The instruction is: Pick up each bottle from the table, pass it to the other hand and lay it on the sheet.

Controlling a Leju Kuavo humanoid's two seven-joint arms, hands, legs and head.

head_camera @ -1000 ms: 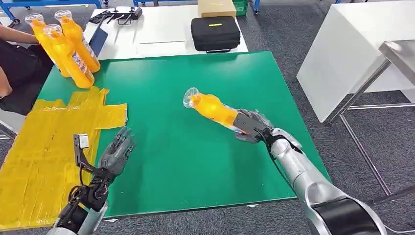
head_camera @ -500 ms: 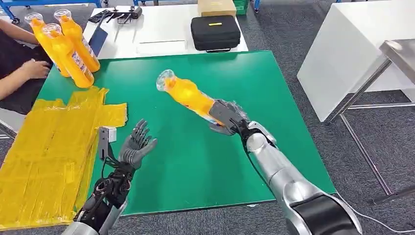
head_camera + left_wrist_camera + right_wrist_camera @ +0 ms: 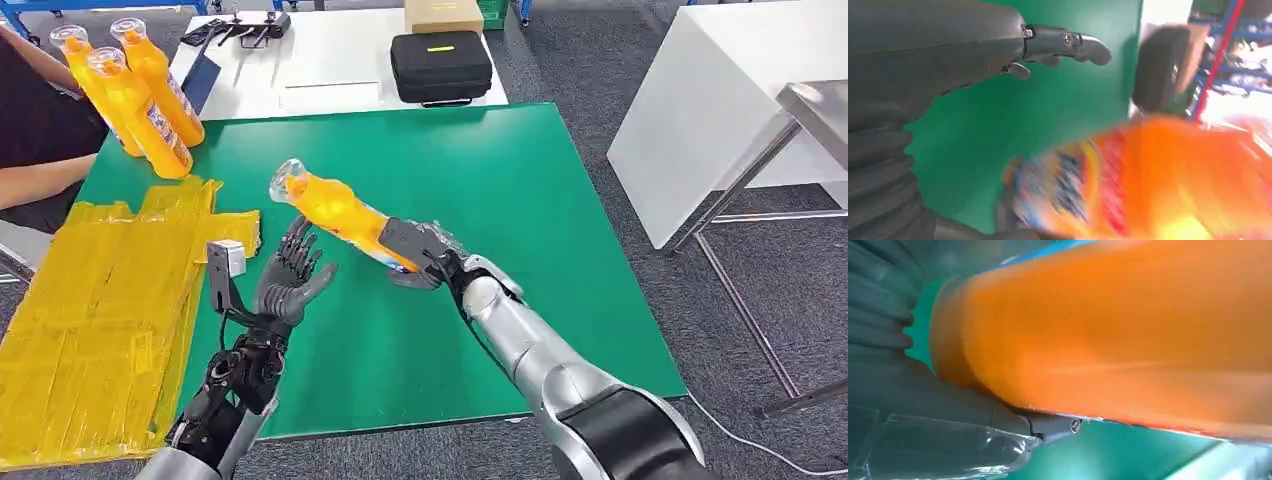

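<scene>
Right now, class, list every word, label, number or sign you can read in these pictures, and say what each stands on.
None can be read.
Label on the held bottle: print blurred.
Labels on the three standing bottles: too small.
Yellow mark on the black case: too small.
White tag by the left hand: no print legible.

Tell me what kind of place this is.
Probably a robotics lab or test workshop: a green work table stands on grey carpet, a white bench behind it holds a black equipment case, and a person sits alongside.
</scene>
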